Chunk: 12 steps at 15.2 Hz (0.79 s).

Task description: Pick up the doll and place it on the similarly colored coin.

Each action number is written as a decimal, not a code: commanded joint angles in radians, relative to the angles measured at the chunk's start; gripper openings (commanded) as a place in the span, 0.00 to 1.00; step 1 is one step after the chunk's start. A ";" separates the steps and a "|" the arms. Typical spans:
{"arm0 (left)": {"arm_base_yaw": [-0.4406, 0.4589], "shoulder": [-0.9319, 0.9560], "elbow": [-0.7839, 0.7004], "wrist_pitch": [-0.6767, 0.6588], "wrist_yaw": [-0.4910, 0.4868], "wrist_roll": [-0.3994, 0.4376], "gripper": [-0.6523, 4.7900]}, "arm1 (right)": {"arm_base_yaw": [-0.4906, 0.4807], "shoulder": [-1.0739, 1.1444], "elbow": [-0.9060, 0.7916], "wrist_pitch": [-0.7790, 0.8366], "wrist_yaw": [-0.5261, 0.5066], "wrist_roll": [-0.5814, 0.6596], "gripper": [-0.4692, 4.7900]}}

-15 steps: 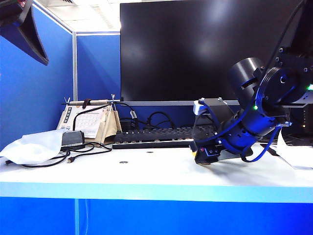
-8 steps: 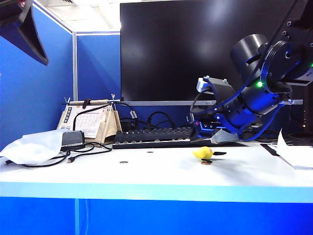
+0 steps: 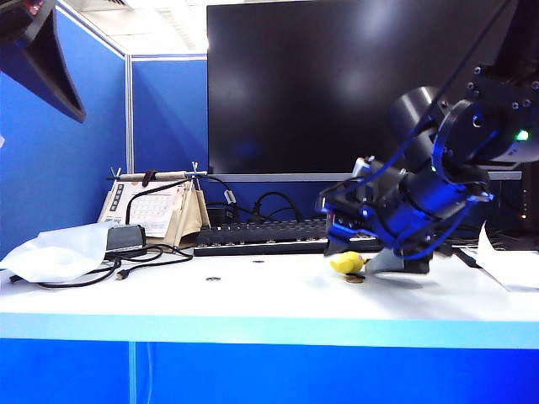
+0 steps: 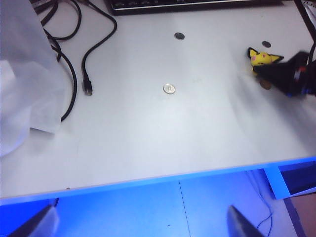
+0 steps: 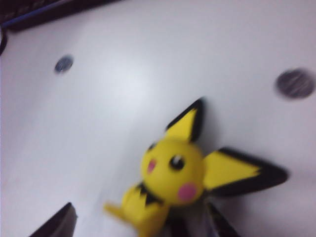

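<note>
Yellow doll (image 3: pixel 347 262) lies mid-right on the table (image 3: pixel 253 295), partly hiding the coin (image 3: pixel 355 279). Right gripper (image 5: pixel 140 222) spread, cut off. Left gripper (image 4: pixel 140 222) spread, tips barely visible.

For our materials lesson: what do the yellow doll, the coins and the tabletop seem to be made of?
Doll: probably moulded plastic or vinyl, smooth and matt, with flat painted colours.
Pale coin and grey coin: apparently metal, catching light.
Brass-coloured coin: likely metal; mostly visible.
Tabletop: seemingly white laminate, smooth with soft glare.
</note>
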 commanded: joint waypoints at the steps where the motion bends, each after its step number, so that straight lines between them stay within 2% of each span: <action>1: -0.001 -0.002 0.000 -0.005 0.008 0.008 1.00 | -0.011 0.001 0.057 0.002 0.027 0.018 0.73; 3: -0.001 -0.002 0.000 0.000 0.007 0.008 1.00 | -0.026 0.033 0.120 -0.059 0.005 0.066 0.73; 5: -0.001 -0.002 0.000 0.003 0.007 0.009 1.00 | -0.032 0.060 0.136 -0.148 -0.023 0.060 0.73; 7: -0.001 -0.002 0.000 0.003 0.007 0.009 1.00 | -0.032 0.060 0.135 -0.174 -0.026 0.031 0.73; 12: -0.001 -0.002 0.000 0.014 0.003 0.017 1.00 | -0.032 0.044 0.135 -0.194 -0.131 0.031 0.73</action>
